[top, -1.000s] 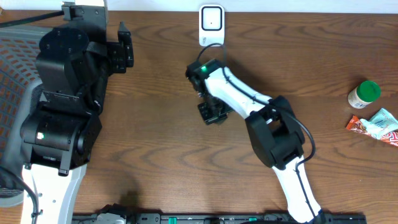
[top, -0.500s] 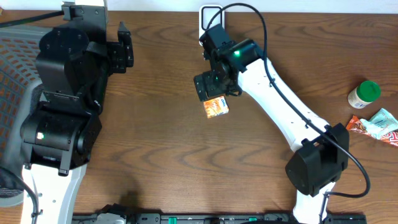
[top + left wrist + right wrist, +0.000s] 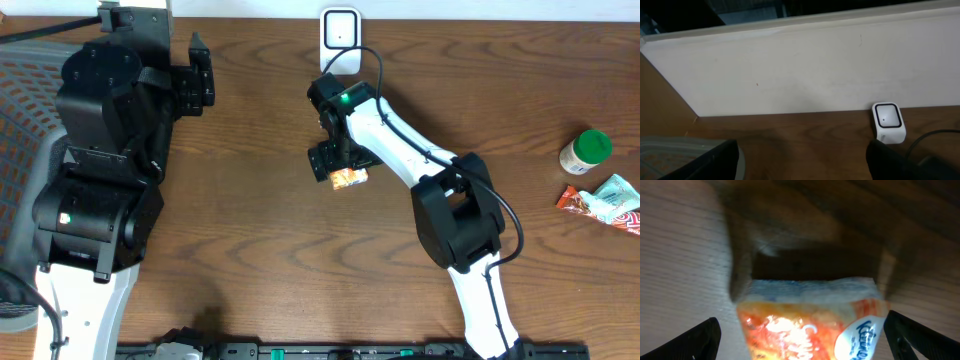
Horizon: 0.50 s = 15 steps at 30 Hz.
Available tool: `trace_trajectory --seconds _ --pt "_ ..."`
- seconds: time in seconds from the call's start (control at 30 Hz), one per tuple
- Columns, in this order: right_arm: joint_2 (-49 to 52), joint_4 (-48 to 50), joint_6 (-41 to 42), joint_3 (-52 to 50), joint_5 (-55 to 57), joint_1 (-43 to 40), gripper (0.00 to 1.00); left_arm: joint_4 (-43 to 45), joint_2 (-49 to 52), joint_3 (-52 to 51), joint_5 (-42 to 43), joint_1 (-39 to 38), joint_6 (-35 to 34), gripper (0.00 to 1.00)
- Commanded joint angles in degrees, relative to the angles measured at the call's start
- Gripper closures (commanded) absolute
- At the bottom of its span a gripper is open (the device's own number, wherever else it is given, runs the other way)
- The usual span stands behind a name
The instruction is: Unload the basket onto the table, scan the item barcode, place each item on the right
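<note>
An orange snack packet (image 3: 349, 178) lies flat on the wooden table, a little in front of the white barcode scanner (image 3: 340, 35). My right gripper (image 3: 333, 162) hangs right over it, open. In the right wrist view the packet (image 3: 810, 325) fills the space between the two black fingertips (image 3: 702, 340), with a gap of table on the left side. My left gripper (image 3: 200, 75) rests far left, open and holding nothing. Its wrist view shows the scanner (image 3: 888, 121) against the white wall, with bare table between the left gripper's (image 3: 802, 162) fingers.
A green-capped bottle (image 3: 585, 152) and crinkled snack wrappers (image 3: 603, 200) sit at the right edge of the table. A grey plastic basket (image 3: 20, 110) lies behind the left arm. A black cable (image 3: 372, 62) loops near the scanner.
The packet, hidden under the right gripper a second ago, now lies partly exposed on the table. The right gripper rose toward the scanner, then came back down over the packet. The left arm stayed still.
</note>
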Motion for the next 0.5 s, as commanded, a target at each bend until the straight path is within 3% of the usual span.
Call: trace_trajectory --seconds 0.0,0.47 --pt "0.85 0.20 -0.87 0.07 3.23 0.02 0.01 0.04 -0.76 -0.57 0.72 0.22 -0.90 0.18" --pt "2.14 0.26 -1.29 0.04 3.19 0.26 0.01 -0.11 -0.72 -0.66 0.72 0.22 -0.90 0.18"
